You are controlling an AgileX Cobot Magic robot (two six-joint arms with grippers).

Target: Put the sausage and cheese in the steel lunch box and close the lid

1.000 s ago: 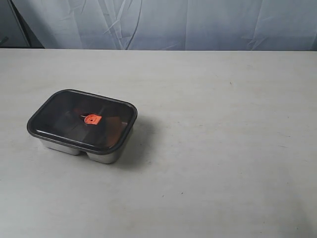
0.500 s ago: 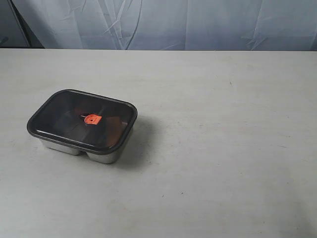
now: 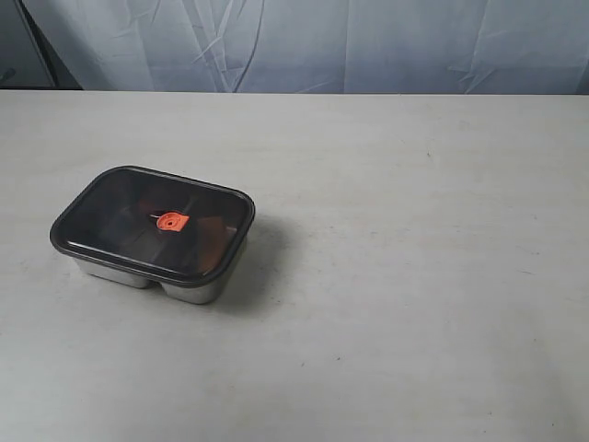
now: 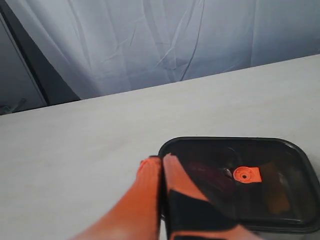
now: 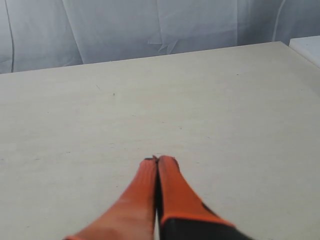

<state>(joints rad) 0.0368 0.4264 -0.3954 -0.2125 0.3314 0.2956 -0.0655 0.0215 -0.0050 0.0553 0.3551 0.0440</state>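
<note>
Pale off-white table (image 3: 414, 276), matte, with faint scuffs and a few small dark specks, fills the scene from near to far. A wrinkled blue-grey cloth backdrop (image 3: 368, 46) hangs along the far edge, creased with long folds. A dark panel (image 3: 17, 46) stands at the far left corner beside the cloth. The right wrist view shows a whiter surface (image 5: 307, 47) past the table edge, identity unclear.

It looked like a staged test bench in a lab or studio rather than a home. A broad, pale, matte table (image 3: 414, 276) stood before a wrinkled grey-white cloth (image 3: 386, 41) hung as a backdrop along its far edge. At the left end of that cloth a dark slanting strip (image 4: 27, 65) showed, with a dim space beyond it too murky to make out.
</note>
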